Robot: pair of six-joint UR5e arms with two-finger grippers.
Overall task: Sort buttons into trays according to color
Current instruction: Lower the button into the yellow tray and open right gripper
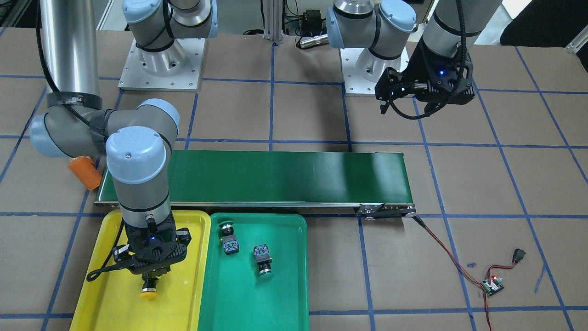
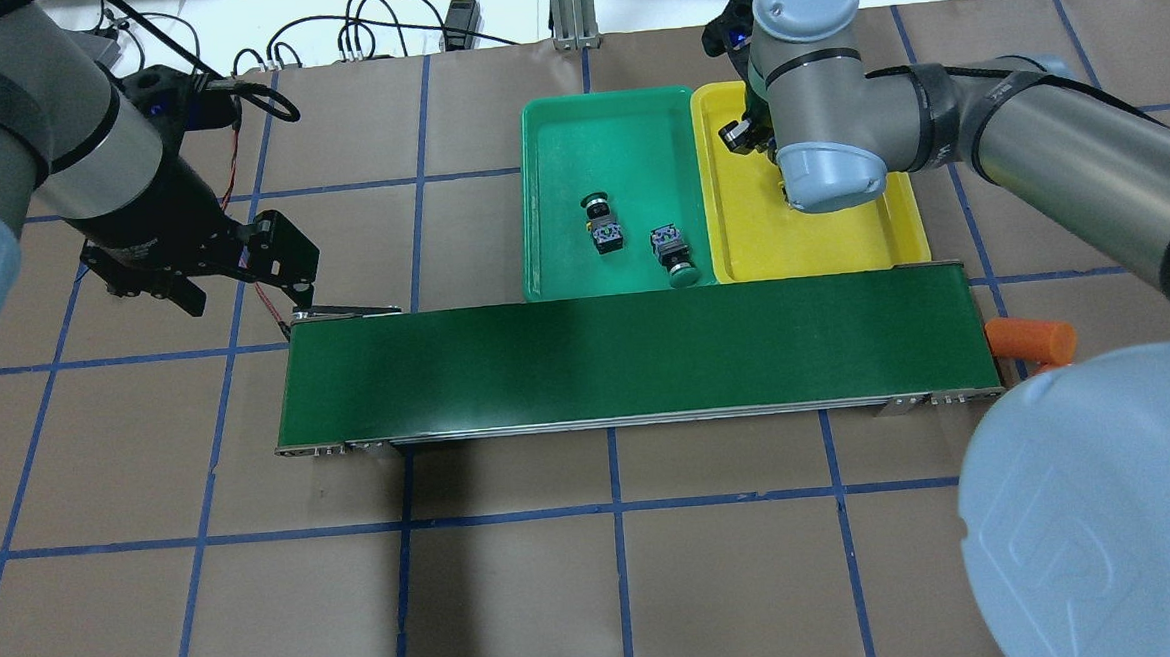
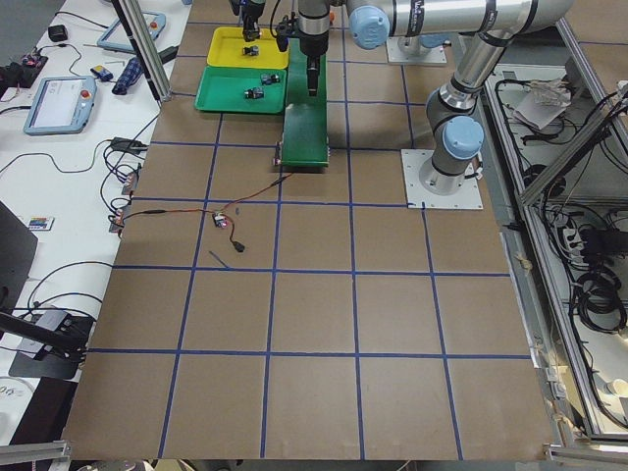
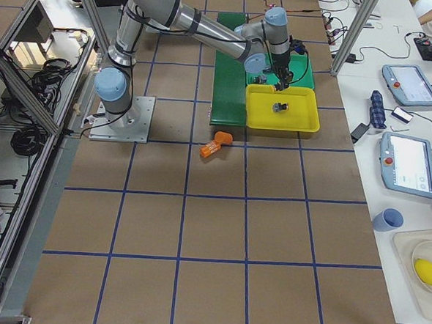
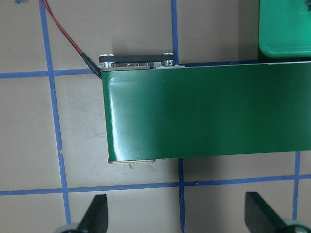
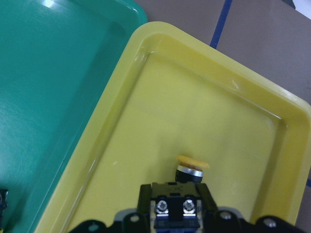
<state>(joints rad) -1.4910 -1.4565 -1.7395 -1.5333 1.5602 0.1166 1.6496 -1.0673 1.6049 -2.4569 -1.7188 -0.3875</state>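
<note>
Closest to the right wrist camera, the yellow-capped button (image 6: 179, 196) sat clamped in the right hand (image 1: 150, 277). Its contact block was up between the fingers and its cap pointed down, low over the floor of the yellow tray (image 1: 98, 294). Whether the cap touched the floor could not be told.

In the front-facing view the green tray (image 1: 257, 303) lay right beside the yellow one, at its 3 o'clock. It held the first green-capped button (image 1: 228, 239) and, apart at that one's 4 o'clock, the second green-capped button (image 1: 262, 260), both on their sides. The dark-green conveyor belt (image 1: 285, 177) ran along the trays' 12 o'clock edges. An orange cylinder (image 1: 85, 171) lay on the bench (image 1: 321, 115) at the belt's 9 o'clock end. The left hand (image 5: 175, 216) hung wide open above the bench, just off the belt's 3 o'clock end.
</note>
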